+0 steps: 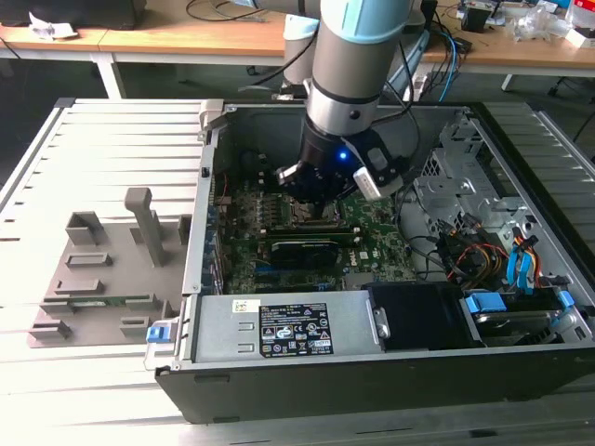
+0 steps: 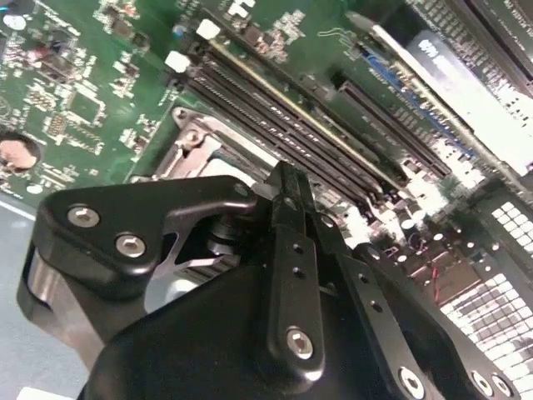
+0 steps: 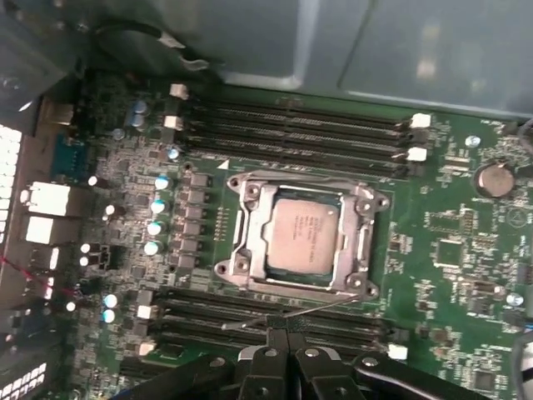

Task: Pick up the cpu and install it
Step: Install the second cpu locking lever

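Cpu [image 3: 303, 235] lies flat inside the socket frame [image 3: 250, 237] on the motherboard [image 3: 450, 250], between the memory slots. Gripper [image 3: 283, 340] hangs just above the board beside the socket, fingers together, holding nothing. Risk: if the chip sits skewed, any downward contact could bend socket pins; seating cannot be confirmed.

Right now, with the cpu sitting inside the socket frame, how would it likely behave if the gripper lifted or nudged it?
The cpu looks like a thin flat plate with a metal top, so probably rigid and light. Its smooth silvery top may be slippery. Lying flat, it should not roll or tip, and the socket frame around it would likely block a sideways push. The gripper sits beside it.
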Robot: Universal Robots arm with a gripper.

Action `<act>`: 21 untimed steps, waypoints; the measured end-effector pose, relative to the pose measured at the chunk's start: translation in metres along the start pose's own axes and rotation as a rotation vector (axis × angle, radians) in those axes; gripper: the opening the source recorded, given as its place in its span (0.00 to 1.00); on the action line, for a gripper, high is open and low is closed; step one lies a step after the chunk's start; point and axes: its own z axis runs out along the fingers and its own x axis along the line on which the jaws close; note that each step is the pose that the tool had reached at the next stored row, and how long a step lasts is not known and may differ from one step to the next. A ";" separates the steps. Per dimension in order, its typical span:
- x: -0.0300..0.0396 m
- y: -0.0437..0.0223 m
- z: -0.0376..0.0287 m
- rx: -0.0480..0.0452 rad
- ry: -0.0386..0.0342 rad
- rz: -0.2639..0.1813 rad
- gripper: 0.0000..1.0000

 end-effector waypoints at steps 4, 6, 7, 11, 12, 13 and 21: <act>0.0157 0.0001 0.0049 -0.0275 -0.0037 -0.001 0.11; 0.0206 -0.0010 0.0088 -0.0319 -0.0043 -0.002 0.11; 0.0219 -0.0014 0.0110 -0.0321 -0.0043 -0.001 0.11; 0.0289 -0.0016 0.0237 -0.0336 -0.0045 -0.002 0.11; 0.0297 -0.0016 0.0251 -0.0340 -0.0045 -0.002 0.11; 0.0306 -0.0016 0.0265 -0.0341 -0.0046 -0.002 0.11; 0.0348 0.0039 0.0370 -0.0383 -0.0048 -0.005 0.11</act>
